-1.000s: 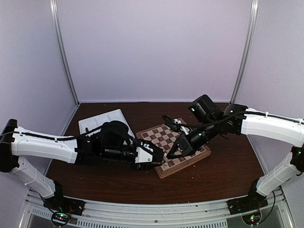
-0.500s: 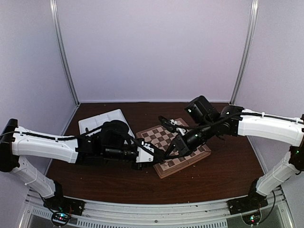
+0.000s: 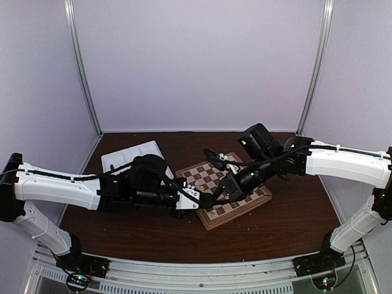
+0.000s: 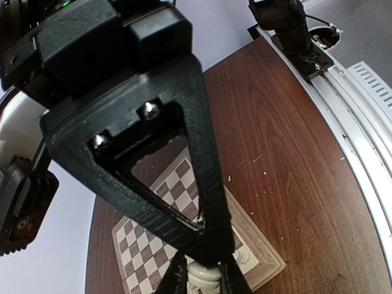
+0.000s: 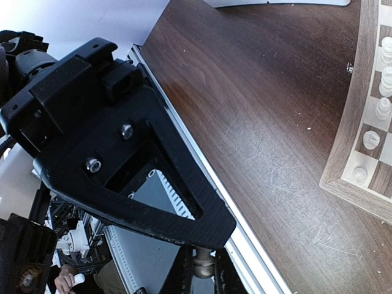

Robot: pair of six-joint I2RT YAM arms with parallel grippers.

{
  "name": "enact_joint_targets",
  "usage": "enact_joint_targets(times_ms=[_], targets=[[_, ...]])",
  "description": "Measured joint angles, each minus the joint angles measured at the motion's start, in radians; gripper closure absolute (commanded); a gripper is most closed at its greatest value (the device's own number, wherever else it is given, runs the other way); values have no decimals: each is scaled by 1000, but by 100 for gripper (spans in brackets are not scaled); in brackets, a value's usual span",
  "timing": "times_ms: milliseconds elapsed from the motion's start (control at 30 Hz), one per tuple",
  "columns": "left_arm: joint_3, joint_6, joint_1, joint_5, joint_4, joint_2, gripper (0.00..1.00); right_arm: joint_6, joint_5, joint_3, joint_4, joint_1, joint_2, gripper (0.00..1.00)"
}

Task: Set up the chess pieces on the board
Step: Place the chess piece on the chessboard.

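Above the board [image 3: 207,174], left fingers [image 4: 175,280] newly clamp a cream piece [image 4: 205,279]; right fingers [image 5: 182,271] clamp the same piece [image 5: 204,264].

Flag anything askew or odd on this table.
The chessboard sits skewed, its sides at an angle to the front edge of the table. Nothing looks spilled or damaged.

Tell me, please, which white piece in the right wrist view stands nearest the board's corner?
The lowest white piece, on the corner square of the board; the other white pieces line up farther along that edge.
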Motion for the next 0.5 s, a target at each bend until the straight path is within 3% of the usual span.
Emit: enact_joint_targets(times_ms=[100, 200, 500], targets=[[5, -3, -2, -16, -11, 0, 97, -2, 4, 0, 5, 0, 0, 69], [5, -33, -5, -58, -2, 0, 98, -4, 16, -3, 19, 0, -2, 59], [5, -266, -6, -158, 63, 0, 100, -8, 130, -113, 135, 0, -132, 50]])
